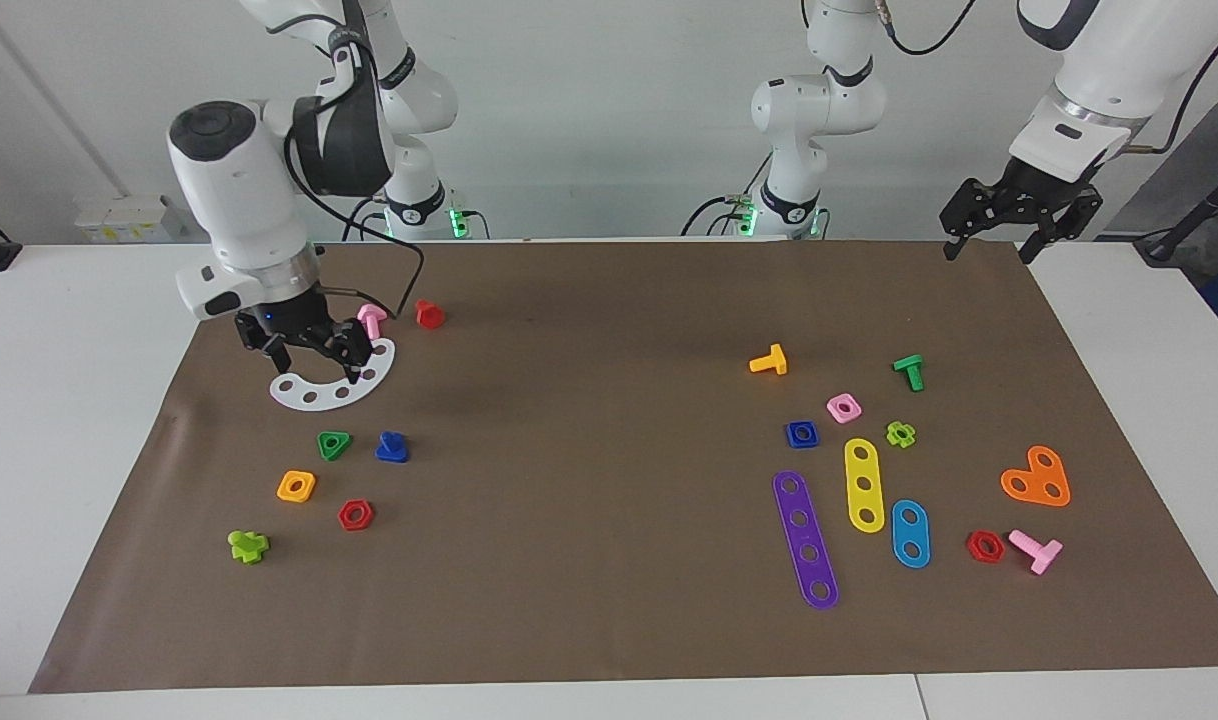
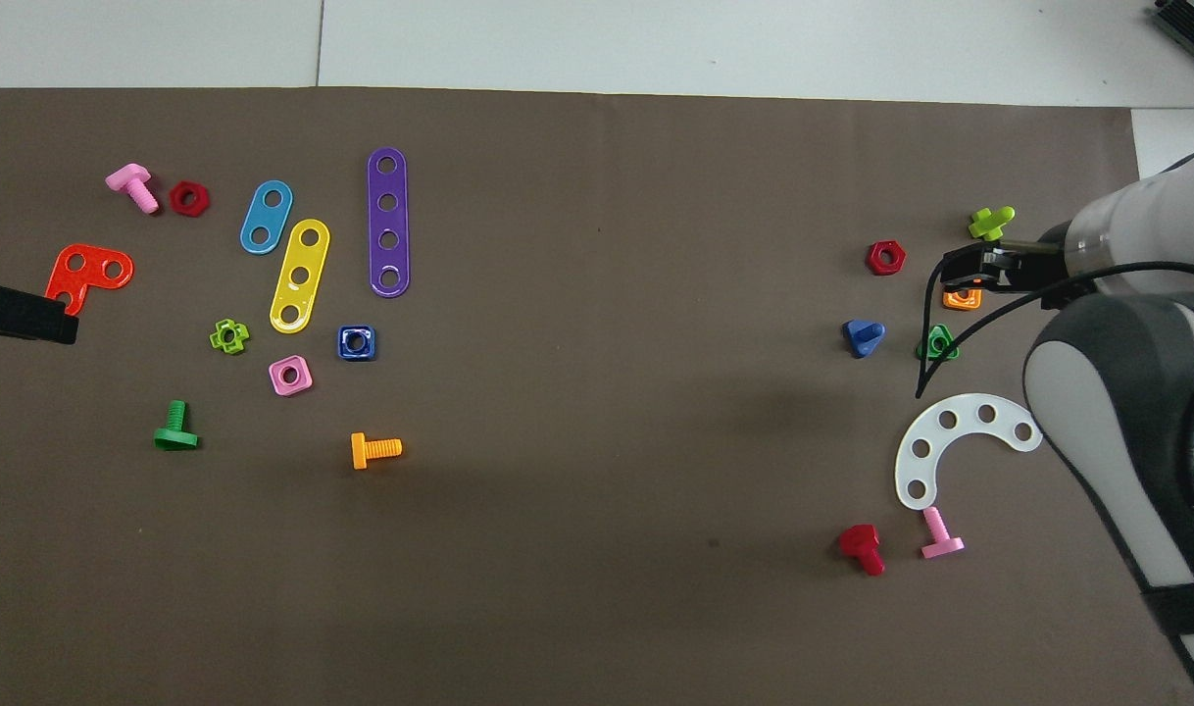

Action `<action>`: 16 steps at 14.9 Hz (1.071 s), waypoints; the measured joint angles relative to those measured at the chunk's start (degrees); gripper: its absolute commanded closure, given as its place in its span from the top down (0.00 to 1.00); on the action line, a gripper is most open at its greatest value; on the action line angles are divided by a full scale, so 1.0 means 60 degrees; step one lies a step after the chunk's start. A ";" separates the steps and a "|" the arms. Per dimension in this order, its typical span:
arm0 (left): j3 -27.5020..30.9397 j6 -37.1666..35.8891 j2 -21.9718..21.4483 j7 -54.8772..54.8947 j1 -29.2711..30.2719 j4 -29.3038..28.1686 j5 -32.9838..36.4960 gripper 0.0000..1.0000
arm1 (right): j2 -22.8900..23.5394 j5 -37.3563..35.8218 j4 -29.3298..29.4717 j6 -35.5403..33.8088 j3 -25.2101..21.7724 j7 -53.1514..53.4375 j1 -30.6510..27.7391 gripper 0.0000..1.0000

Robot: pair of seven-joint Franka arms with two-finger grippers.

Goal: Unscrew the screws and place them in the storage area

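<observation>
The dark-blue screw lies loose on the brown mat in the storage area, beside the green triangle nut. The orange square nut, the red hexagon nut and the white curved strip lie around it. My right gripper hangs open and empty above the storage area, well clear of the screw. Over the mat's corner at the left arm's end, my left gripper waits raised and open, holding nothing.
A pink bolt, a red bolt and a lime piece lie near the storage area. At the left arm's end lie purple, yellow and blue strips, an orange heart, a blue square nut and several bolts and nuts.
</observation>
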 measured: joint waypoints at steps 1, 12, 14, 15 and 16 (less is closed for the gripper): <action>0.0000 0.0000 0.0000 0.0000 0.0000 0.0000 0.0000 1.00 | -0.0114 0.0196 0.0276 -0.0384 0.0000 -0.0049 -0.0068 1.00; 0.0000 0.0000 0.0000 0.0000 0.0000 0.0000 0.0000 1.00 | -0.0670 0.0351 0.2099 -0.3586 -0.0001 -0.1732 -0.0568 1.00; 0.0000 0.0000 0.0000 0.0000 0.0000 0.0000 0.0000 1.00 | -0.0634 0.0352 0.2099 -0.3639 0.0054 -0.1733 -0.0561 1.00; 0.0000 0.0000 0.0000 0.0000 0.0000 0.0000 0.0000 1.00 | -0.0627 0.0353 0.2099 -0.3679 0.0072 -0.1732 -0.0561 1.00; 0.0000 0.0000 0.0000 0.0000 0.0000 0.0000 0.0000 1.00 | -0.0626 0.0353 0.2103 -0.3748 0.0081 -0.1731 -0.0560 1.00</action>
